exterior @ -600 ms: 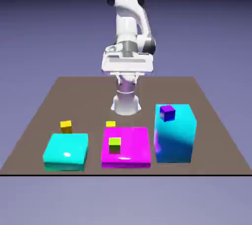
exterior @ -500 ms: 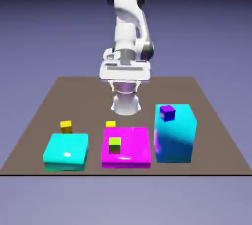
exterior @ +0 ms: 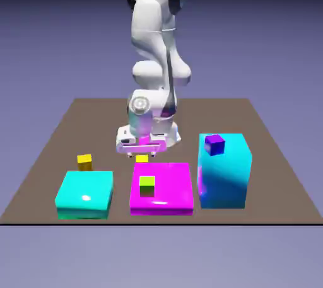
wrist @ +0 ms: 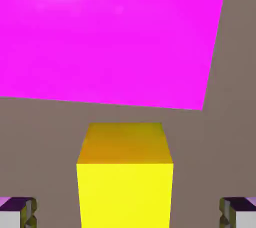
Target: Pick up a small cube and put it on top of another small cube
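Hand view: the gripper [wrist: 128, 213] has its fingers spread, the lemon cube [wrist: 125, 194] between them at the bottom, with a gap on each side; the magenta block [wrist: 110, 37] lies near it, across a strip of table [wrist: 40, 137]. In the exterior view the lemon cube sits just behind the magenta block, the golden cube [exterior: 84, 162] behind the cyan block [exterior: 85, 191] at the exterior view's left, and the lime cube [exterior: 147, 185] on the magenta block

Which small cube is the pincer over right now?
The lemon-yellow cube, behind the magenta block: it alone shows between the open pincer's fingertips.
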`<move>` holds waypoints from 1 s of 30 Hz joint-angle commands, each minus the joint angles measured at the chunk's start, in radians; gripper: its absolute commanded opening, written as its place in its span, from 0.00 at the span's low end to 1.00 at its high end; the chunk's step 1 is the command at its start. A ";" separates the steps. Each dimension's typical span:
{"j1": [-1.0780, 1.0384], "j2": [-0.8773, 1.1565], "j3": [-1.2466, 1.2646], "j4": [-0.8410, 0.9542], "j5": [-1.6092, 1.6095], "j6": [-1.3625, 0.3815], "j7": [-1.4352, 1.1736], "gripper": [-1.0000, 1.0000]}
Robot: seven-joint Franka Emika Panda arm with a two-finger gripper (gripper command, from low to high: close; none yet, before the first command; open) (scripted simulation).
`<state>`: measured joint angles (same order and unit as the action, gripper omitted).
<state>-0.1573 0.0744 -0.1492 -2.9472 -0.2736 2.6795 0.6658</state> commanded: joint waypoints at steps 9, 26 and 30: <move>-0.002 -0.037 0.007 0.000 0.010 -0.037 -0.007 0.00; -0.267 0.006 -0.321 0.434 0.424 -0.443 0.257 0.00; -0.311 0.069 -0.356 0.485 0.511 -0.440 0.276 0.00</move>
<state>-0.4688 0.1438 -0.5048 -2.4617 0.2413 2.2396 0.9400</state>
